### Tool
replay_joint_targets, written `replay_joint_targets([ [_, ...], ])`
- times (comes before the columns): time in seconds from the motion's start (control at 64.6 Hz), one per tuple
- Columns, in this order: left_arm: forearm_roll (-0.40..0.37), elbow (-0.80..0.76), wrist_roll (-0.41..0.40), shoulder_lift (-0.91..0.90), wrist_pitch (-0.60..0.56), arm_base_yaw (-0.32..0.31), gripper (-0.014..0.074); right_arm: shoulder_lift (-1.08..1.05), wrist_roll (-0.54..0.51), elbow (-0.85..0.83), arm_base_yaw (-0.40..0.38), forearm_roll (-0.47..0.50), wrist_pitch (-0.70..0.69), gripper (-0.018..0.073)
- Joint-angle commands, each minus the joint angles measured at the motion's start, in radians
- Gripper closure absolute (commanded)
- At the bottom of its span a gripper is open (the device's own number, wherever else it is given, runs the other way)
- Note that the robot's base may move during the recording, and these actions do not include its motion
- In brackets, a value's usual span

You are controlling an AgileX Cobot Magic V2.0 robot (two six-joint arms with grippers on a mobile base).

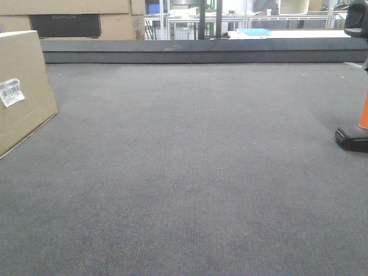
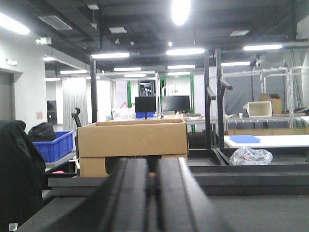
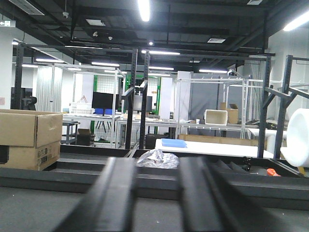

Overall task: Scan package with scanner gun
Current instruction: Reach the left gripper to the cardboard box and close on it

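Black left gripper [image 2: 152, 165] is sitting pressed together, right gripper [image 3: 155, 166] spread, both empty; brown cardboard cube-ish package [image 1: 24, 92] w/ white label [image 1: 11, 92] is resting far left on grey woven mat [image 1: 190, 167], orange-black pistol-shaped scanner gun [image 1: 363, 115] far right.

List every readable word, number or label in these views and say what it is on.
No text reads clearly.
White barcode label on the package: print too small.
Black panel on the back carton: faint lettering, blurred.
Printed marks on the left carton: too small.
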Motion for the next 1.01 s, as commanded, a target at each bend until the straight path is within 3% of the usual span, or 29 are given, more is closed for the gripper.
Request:
replay_joint_targets([
  [0.0, 0.000, -0.072, -0.003, 0.065, 0.052, -0.005, 0.0378, 0.067, 0.000, -0.052, -0.001, 0.001, 0.007, 0.0244],
  [0.108, -0.005, -0.158, -0.003, 0.158, 0.117, -0.005, 0.0142, 0.147, 0.000, -0.075, -0.001, 0.001, 0.011, 0.0087],
  [0.201, -0.024, -0.227, -0.003, 0.241, 0.211, -0.005, 0.0011, 0.204, 0.000, -0.076, -0.001, 0.001, 0.048, -0.0013],
  [0.232, -0.026, -0.257, -0.003, 0.276, 0.263, -0.005, -0.0013, 0.221, 0.000, -0.076, -0.001, 0.001, 0.065, -0.0008],
  [0.387, -0.061, -0.439, -0.003, 0.478, 0.549, -0.010, -0.0005, 0.280, 0.000, -0.076, -0.001, 0.001, 0.136, 0.0000],
  [0.573, -0.061, -0.640, -0.003, 0.721, 0.762, -0.046, -0.0005, 0.295, 0.000, -0.076, -0.001, 0.001, 0.145, 0.0000],
  [0.79, -0.060, -0.921, -0.033, 1.053, 1.082, -0.024, -0.0005, 0.295, 0.000, -0.076, 0.002, 0.001, 0.148, 0.0000],
  [0.991, -0.071, -1.060, -0.028, 1.278, 1.090, 0.006, -0.0005, 0.295, 0.000, -0.076, 0.014, 0.001, 0.148, 0.0000],
])
